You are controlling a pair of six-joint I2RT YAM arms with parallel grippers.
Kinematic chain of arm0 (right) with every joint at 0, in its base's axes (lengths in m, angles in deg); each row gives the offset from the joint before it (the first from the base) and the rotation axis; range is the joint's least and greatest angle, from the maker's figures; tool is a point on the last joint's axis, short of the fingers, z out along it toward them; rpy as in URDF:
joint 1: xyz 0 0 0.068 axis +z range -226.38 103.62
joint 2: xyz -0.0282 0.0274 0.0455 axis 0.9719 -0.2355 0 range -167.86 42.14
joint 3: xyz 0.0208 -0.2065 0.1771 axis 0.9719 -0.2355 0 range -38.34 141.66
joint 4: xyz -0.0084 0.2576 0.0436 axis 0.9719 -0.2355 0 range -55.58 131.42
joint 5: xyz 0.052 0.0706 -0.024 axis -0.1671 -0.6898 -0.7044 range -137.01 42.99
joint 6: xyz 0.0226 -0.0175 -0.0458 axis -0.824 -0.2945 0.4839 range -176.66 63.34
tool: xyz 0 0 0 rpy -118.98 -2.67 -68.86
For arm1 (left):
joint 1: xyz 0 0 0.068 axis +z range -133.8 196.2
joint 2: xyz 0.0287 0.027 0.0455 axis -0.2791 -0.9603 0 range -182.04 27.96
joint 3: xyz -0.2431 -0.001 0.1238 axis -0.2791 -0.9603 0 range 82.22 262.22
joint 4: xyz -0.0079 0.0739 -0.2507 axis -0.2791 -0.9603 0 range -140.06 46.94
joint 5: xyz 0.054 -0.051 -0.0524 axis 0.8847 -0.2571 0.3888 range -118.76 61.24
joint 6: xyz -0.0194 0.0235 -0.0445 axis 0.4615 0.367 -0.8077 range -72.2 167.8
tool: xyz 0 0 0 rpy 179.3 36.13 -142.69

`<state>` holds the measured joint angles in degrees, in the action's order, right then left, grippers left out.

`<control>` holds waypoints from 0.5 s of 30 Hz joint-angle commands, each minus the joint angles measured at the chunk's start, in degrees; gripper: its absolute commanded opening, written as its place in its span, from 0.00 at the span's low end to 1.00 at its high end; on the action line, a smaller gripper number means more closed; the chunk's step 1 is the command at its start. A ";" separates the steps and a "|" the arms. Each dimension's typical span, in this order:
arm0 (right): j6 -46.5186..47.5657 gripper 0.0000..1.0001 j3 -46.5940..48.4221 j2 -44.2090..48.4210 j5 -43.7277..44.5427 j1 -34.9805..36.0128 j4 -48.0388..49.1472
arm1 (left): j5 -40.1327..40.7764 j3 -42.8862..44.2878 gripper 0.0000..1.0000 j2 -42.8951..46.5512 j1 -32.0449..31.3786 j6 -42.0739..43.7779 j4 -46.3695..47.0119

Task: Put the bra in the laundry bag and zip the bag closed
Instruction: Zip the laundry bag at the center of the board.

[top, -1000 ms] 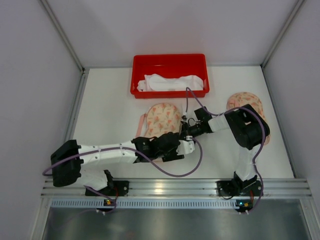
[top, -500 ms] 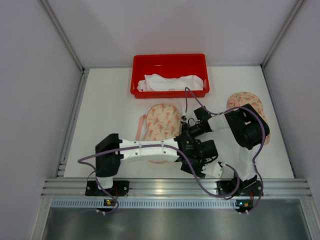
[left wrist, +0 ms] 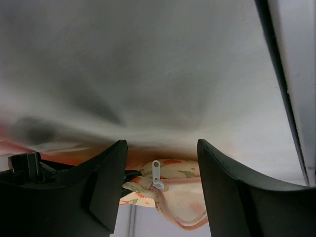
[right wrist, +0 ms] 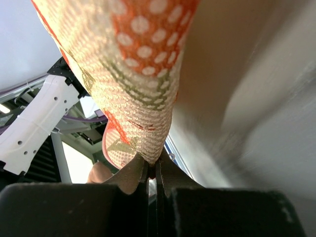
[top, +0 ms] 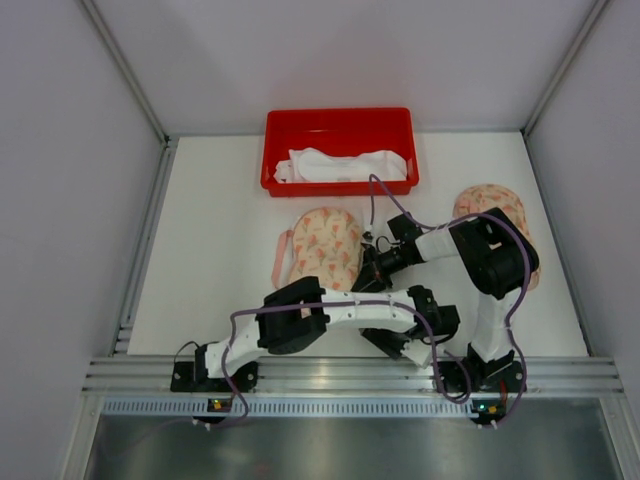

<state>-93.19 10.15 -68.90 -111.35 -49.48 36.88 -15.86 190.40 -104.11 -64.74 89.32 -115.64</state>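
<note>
Bra [top: 345, 165]: white, lying in red tray [top: 272, 150] at back of bench [top: 215, 230].
Bag [top: 325, 245]: peach floral mesh, mid-bench, just in front of tray; zip pull [left wrist: 156, 173] showing at its edge.
Right claw [right wrist: 152, 165]: together, clamped on bag's edge.
Left claw [left wrist: 162, 145]: fingers apart, holding nothing, low near front of bench, facing the zip pull.
</note>
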 commanded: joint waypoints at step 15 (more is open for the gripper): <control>2.52 0.00 1.26 0.91 1.05 0.88 -3.64 | 8.19 1.33 0.66 -3.54 3.69 4.63 -6.00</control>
<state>-91.55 10.23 -68.90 -110.76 -49.48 35.88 -10.00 190.49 -106.64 -61.73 92.47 -117.93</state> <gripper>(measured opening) 0.024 0.657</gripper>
